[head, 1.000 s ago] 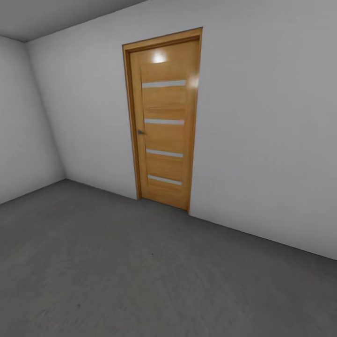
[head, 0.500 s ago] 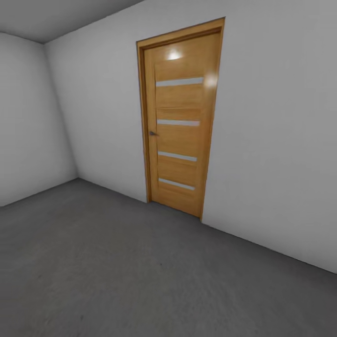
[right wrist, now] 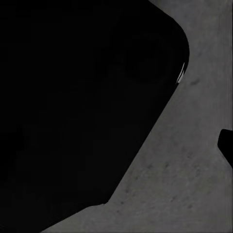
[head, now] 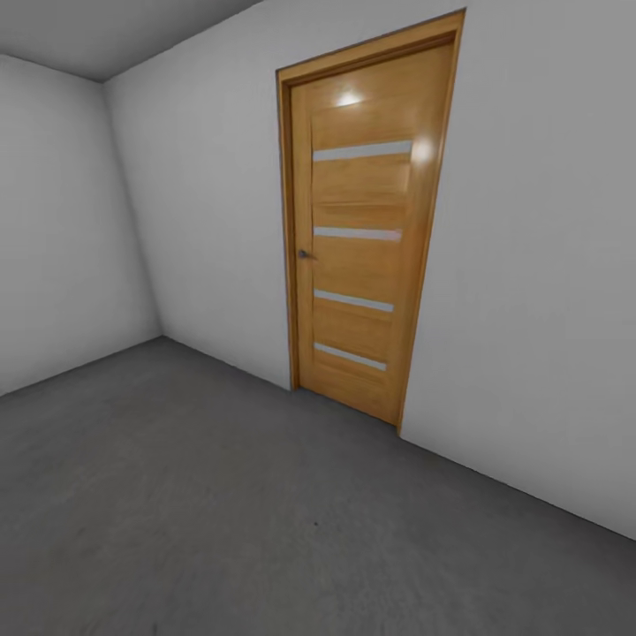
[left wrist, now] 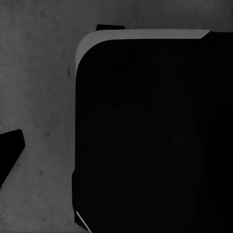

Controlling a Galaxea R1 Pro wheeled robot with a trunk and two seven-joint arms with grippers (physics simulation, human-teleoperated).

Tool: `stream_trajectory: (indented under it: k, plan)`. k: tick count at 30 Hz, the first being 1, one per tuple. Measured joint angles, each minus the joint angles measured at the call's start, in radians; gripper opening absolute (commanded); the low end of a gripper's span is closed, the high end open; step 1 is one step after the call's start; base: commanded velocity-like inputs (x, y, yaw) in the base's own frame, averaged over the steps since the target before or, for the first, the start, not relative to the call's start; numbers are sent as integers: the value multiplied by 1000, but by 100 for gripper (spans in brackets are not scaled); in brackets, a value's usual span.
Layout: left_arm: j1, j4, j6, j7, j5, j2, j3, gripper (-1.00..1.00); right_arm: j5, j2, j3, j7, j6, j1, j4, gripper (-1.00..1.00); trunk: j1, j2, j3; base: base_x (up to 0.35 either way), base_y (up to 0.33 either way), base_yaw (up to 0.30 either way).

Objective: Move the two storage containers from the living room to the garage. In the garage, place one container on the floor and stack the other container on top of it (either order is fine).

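both wrist views: mostly blocked by a black rounded body [left wrist: 150, 131], rest mottled dark grey floor [head: 221, 521]. left view: small dark wedge [left wrist: 9, 150] at frame edge over floor, possibly a fingertip, can't confirm. right view: black body [right wrist: 82, 107] and a dark sliver [right wrist: 227, 145] at the edge, same doubt. jaws on both sides: can't tell whether apart or together, fingers not clearly seen. nothing visibly held.

head view, near to far: bare concrete floor running from the camera to the walls. far side: orange-brown door [head: 362, 238] closed in its frame, four pale horizontal strips down the panel, small metal handle [head: 305, 254] on its left edge, two light glints near the top. plain white wall [head: 539, 283] either side of door; second white wall [head: 62, 230] meets it at the corner on the left. grey ceiling [head: 106, 26] strip up top.

matches the garage. no container position to give relative to jaws from these frames; place relative to jaws can't be stated.
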Motion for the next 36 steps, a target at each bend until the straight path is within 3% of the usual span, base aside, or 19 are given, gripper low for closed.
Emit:
stream_trajectory:
  k: [9,26,36]
  plan:
    - [0,0,0,0,0,0,0,100,-1,0,0,0,0,0,0,100,0,0,0,322,0,9]
    - [0,0,0,0,4,0,0,100,-5,0,0,-1,0,0,0,100,0,0,0,322,0,241]
    - [0,0,-1,0,4,0,0,100,-3,0,0,0,0,0,0,100,0,0,0,322,0,39]
